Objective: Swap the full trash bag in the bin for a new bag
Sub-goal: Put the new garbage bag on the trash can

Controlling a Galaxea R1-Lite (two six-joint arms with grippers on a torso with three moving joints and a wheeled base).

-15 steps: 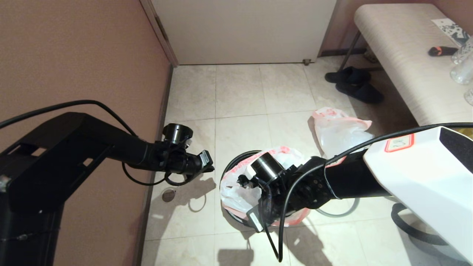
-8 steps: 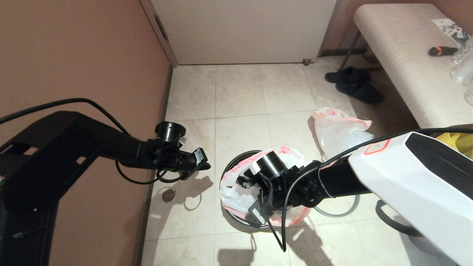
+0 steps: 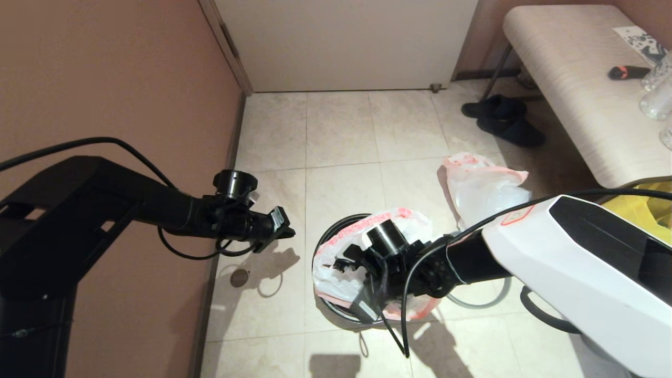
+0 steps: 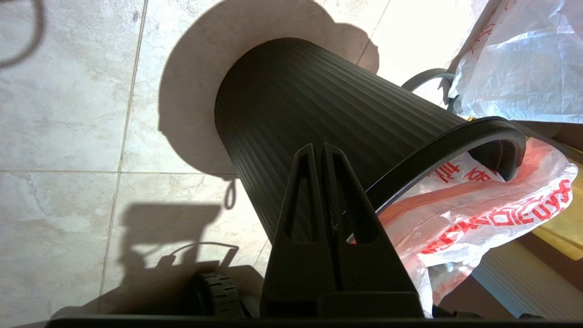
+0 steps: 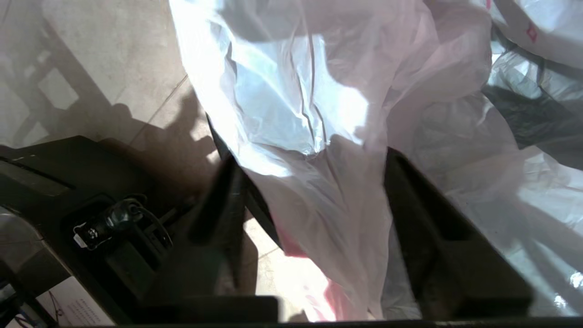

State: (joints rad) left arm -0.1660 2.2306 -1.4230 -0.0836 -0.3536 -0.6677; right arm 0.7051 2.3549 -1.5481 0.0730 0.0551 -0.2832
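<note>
At lower centre we see the right gripper (image 3: 350,287), jaws parted astride the new bag (image 3: 336,273) draped over the bin (image 3: 328,233), while the left gripper (image 3: 283,231), jaws pressed together, hovers left of it.

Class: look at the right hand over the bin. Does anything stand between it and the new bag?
Nothing visible does. The right hand is open, with the new bag bunched directly between its fingers, draped over the bin mouth.

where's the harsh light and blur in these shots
Head view: hard lamplight casts sharp arm shadows on the beige floor tiles. Left wrist view: glare whitens the tiles beside the ribbed round black bin. Right wrist view: the thin translucent white bag glows, and the right gripper looks blurred.
</note>
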